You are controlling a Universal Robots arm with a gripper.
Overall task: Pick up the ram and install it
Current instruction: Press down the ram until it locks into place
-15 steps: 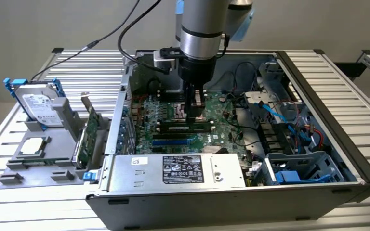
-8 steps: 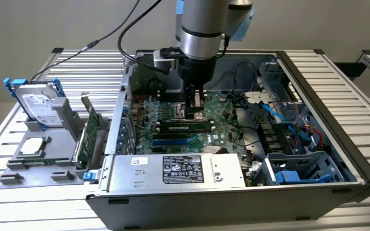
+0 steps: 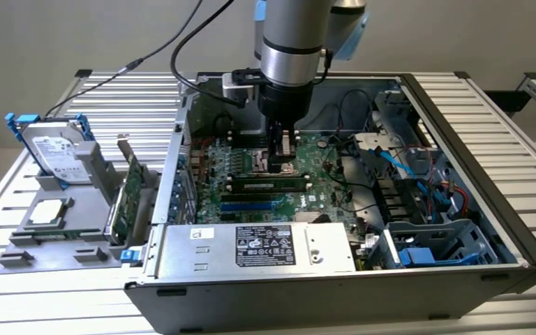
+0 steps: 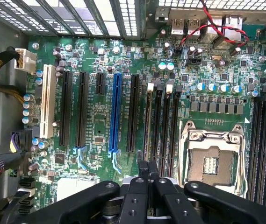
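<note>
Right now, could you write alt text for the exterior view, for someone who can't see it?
A robot arm reaches down into an open computer case, its gripper shut just above the green motherboard. A ram stick sits in a slot just in front of it. On the exterior view's left, a hard drive stands in a grey holder.

The arm (image 3: 292, 42) is cut off by the exterior view's top edge; the label (image 3: 264, 246) on the power supply is too small to read.

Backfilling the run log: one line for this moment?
gripper: shut, nothing seen between fingers | where: inside PC case, over motherboard | ram: on motherboard slots beside gripper, contact unclear
</note>
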